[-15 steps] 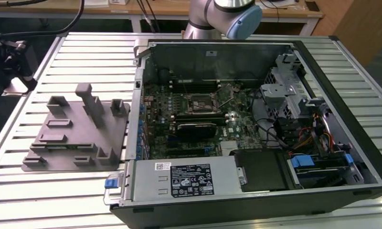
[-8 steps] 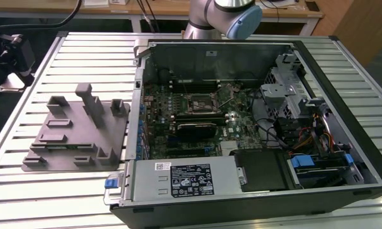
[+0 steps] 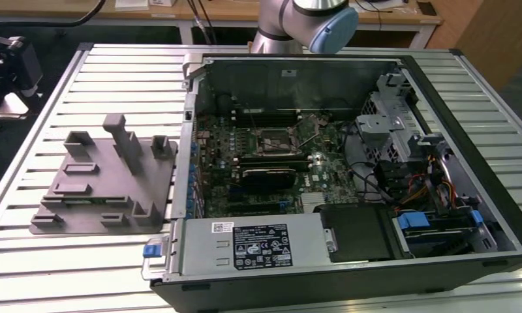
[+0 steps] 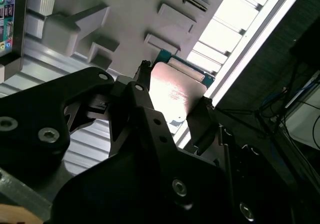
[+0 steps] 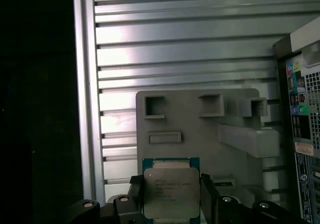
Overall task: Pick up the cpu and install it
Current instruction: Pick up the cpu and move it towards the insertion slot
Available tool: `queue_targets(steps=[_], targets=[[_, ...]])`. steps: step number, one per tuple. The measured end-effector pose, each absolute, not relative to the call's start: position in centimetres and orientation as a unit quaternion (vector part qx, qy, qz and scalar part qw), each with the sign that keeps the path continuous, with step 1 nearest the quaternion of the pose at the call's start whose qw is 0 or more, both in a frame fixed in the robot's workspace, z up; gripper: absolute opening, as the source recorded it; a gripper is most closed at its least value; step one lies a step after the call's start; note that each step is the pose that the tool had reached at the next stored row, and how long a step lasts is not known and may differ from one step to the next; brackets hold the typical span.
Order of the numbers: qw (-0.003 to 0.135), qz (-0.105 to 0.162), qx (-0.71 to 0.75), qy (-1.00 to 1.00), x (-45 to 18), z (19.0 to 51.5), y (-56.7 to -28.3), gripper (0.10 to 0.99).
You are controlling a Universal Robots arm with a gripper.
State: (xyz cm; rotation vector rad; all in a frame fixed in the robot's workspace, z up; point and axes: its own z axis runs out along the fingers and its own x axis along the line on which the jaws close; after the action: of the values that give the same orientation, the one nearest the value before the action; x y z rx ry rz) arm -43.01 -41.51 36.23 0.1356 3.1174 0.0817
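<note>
The gripper (image 5: 172,206) is closed on the cpu (image 5: 171,190), one finger (image 5: 207,194) at each side edge, silvery top facing the cam. In both wrist views it sits over the near edge of the grey fixture plate (image 5: 200,134). The plate lies on the slatted table (image 5: 175,48) at the exterior view's left of the open pc case (image 3: 331,163).

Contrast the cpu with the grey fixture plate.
The cpu is a small flat chip with a silvery top; the grey fixture plate is far larger and carries upright posts and pockets. The cpu is gripped in the claw; the grey fixture plate lies on the slatted table. Both are roughly rectangular.
</note>
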Motion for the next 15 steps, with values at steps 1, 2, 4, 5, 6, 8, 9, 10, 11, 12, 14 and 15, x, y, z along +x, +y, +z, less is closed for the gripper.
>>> queue_targets(steps=[1, 2, 4, 5, 6, 8, 9, 10, 11, 12, 14, 15], targets=[[0.01, 0.026, 0.043, 0.999, -43.01, 36.37, -41.51, 0.541], [0.01, 0.026, 0.043, 0.999, -43.01, 36.52, -41.51, 0.541], [0.01, 0.026, 0.043, 0.999, -43.01, 36.83, -41.51, 0.541], [0.01, 0.026, 0.043, 0.999, -43.01, 36.98, -41.51, 0.541], [0.01, 0.026, 0.043, 0.999, -43.01, 37.11, -41.51, 0.541], [0.01, 0.026, 0.043, 0.999, -43.02, 37.24, -41.51, 0.541], [0.01, 0.026, 0.043, 0.999, -43.02, 37.24, -41.51, 0.541], [0.01, 0.026, 0.043, 0.999, -43.01, 37.25, -41.5, 0.541], [0.01, 0.026, 0.043, 0.999, -43.01, 37.27, -41.5, 0.541], [0.01, 0.026, 0.043, 0.999, -43.01, 37.27, -41.5, 0.541], [0.01, 0.026, 0.043, 0.999, -43.0, 37.28, -41.5, 0.541], [0.01, 0.026, 0.043, 0.999, -42.94, 37.29, -41.5, 0.541]])
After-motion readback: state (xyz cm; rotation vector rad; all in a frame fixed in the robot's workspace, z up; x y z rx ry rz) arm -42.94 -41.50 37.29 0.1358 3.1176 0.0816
